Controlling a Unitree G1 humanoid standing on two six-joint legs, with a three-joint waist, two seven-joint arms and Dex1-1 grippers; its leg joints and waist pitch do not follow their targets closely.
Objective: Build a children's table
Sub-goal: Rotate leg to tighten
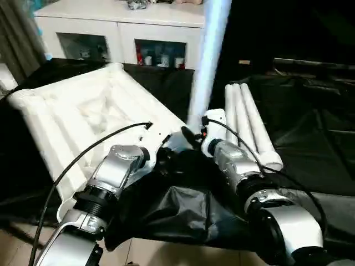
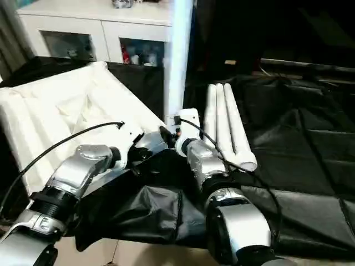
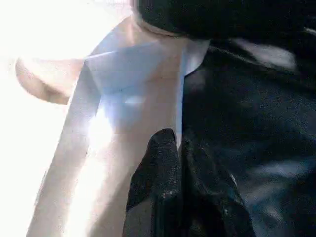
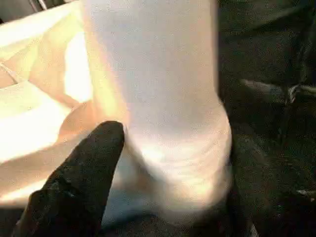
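**Already One Leg Up, Three to Go**

Head camera: the upturned table top [image 1: 83, 119] lies on black sheeting, one leg [image 1: 209, 61] standing upright at its near corner, three spare legs [image 1: 249, 124] just beside.

Left wrist: the left gripper [image 3: 178, 148], fingers pressed together, rests at the top's rim.

Right wrist: the right gripper's one visible finger [image 4: 94, 153] touches the standing leg's base, jaws spread wide.

White cabinet [image 1: 119, 27] behind black cloth [image 1: 310, 149]

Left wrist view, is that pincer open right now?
No, the left pincer has its two black fingers pressed together beside the white tabletop.
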